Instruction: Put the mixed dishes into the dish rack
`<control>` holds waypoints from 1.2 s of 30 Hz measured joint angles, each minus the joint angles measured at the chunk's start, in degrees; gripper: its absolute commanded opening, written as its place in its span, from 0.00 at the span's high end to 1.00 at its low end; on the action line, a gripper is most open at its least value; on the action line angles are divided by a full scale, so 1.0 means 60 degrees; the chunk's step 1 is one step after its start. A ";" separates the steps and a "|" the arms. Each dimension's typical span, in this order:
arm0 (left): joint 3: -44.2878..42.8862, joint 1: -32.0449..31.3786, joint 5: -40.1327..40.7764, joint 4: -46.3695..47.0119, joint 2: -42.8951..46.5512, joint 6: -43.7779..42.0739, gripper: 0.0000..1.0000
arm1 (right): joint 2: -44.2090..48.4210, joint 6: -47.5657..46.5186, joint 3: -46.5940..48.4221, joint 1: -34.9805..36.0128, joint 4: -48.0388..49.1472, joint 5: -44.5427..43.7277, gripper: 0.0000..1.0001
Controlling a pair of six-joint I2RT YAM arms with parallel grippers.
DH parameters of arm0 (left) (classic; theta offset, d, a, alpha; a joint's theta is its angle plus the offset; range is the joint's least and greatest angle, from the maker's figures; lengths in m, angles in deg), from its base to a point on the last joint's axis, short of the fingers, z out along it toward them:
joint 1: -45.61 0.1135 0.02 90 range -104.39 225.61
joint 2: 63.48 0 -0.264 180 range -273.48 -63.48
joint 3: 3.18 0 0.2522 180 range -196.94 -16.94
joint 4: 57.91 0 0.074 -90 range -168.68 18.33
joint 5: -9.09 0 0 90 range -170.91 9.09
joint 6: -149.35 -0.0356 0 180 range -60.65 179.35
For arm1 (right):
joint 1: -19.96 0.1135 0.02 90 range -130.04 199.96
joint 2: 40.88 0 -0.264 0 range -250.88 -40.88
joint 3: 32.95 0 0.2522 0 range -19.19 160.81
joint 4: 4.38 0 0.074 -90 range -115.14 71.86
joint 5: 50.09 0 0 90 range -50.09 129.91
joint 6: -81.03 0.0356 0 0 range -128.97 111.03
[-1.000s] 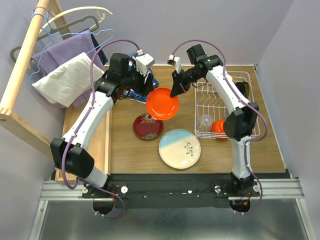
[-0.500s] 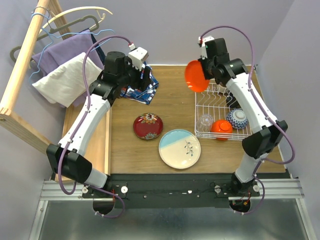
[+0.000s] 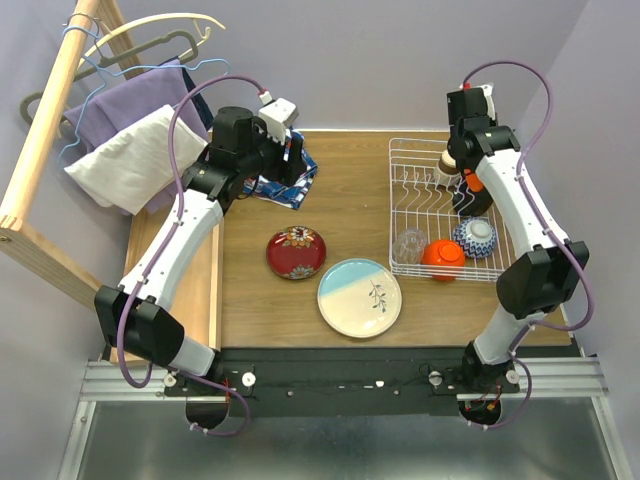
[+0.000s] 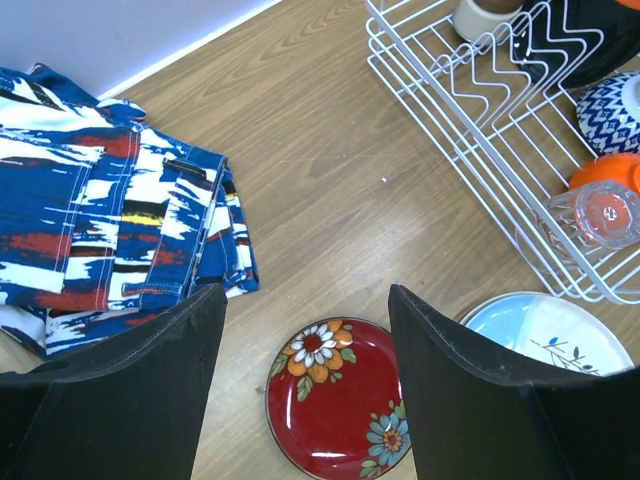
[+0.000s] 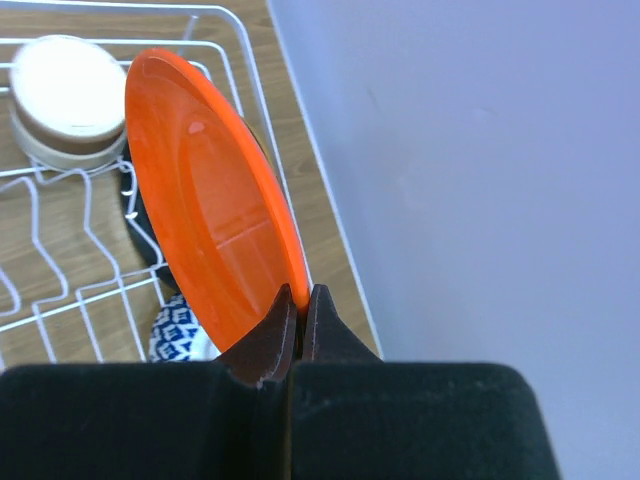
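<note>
The orange dish (image 5: 205,200) stands on edge over the far right part of the dish rack (image 3: 392,205), in the upper right of the top view. There only a sliver of orange shows beside the arm. The right gripper (image 5: 297,300) is clenched on its rim, and in the right wrist view the dish rises up and to the left from the pinch. Whether its far edge touches the wires cannot be told.

A second ago this dish hung over the middle of the table between both grippers. Half a second ago it was raised at the rack's far left corner. It has since crossed to the rack's right side, close to the wall.

Inside the rack, a cream cup (image 5: 65,100) sits at the far end, just left of the dish. A blue-patterned bowl (image 3: 474,236), an orange bowl (image 3: 441,257) and a clear glass (image 3: 409,243) line the near end, unchanged.

The left gripper (image 4: 305,295) is released and holds nothing, hovering at upper centre-left of the top view. It sits near the patterned cloth (image 3: 285,182), much as half a second ago.

On the table, the red flowered plate (image 3: 296,252) and the pale blue-cream plate (image 3: 359,297) lie at centre, unmoved.
</note>
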 measured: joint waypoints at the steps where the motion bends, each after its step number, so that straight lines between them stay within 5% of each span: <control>1: 0.0000 -0.0004 -0.0007 0.0015 0.0000 0.0007 0.25 | -0.0018 -0.0007 -0.0076 0.0004 0.0025 -0.0266 1.00; 25: 0.0382 -0.0018 -0.0040 0.0102 -0.0109 0.0022 0.24 | -0.1676 0.0004 -0.0463 -0.0288 0.0335 -0.0499 0.99; 28: 0.0444 -0.0018 -0.0033 0.0109 -0.0142 -0.0084 0.23 | -0.1821 0.0018 -0.0463 -0.0291 0.0321 -0.0361 0.80; 30: 0.0568 -0.0018 0.0004 0.0109 -0.0142 -0.0186 0.22 | -0.1876 0.0026 -0.0463 -0.0291 0.0291 -0.0266 0.50; 33: 0.1002 -0.0018 0.0022 0.0127 -0.0149 -0.0503 0.22 | -0.1872 0.0069 -0.0463 -0.0291 0.0248 -0.0193 0.26; 36: 0.1770 -0.0018 0.0018 0.0066 -0.0193 -0.0987 0.21 | -0.1865 0.0055 -0.0459 -0.0295 0.0131 -0.0047 0.20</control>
